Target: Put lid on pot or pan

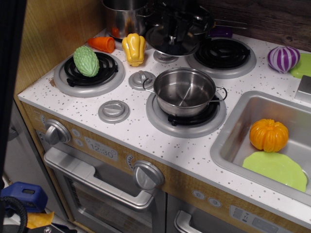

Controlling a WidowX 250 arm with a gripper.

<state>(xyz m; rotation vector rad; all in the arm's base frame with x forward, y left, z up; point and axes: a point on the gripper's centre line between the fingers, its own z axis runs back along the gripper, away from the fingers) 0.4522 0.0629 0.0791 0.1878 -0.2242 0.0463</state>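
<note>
The small steel pot (pixel 184 92) with two wire loop handles stands open and empty on the front right burner. My black gripper (pixel 174 33) is behind it, at the back of the stove top. It is shut on the knob of the lid (pixel 165 42). The lid is dark and glossy with a steel rim, and hangs tilted above the counter, a little behind and above the pot. The knob itself is hidden by the fingers.
A taller steel pot (pixel 119 17) and a long-handled pan (pixel 214 22) stand at the back. A green vegetable (pixel 86 60), yellow pepper (pixel 134 48), carrot (pixel 102 43) and purple onion (pixel 283 58) lie around. Grey dials (pixel 114 111) sit on the counter. The sink (pixel 228 141) holds a pumpkin (pixel 268 135) and green plate (pixel 277 167).
</note>
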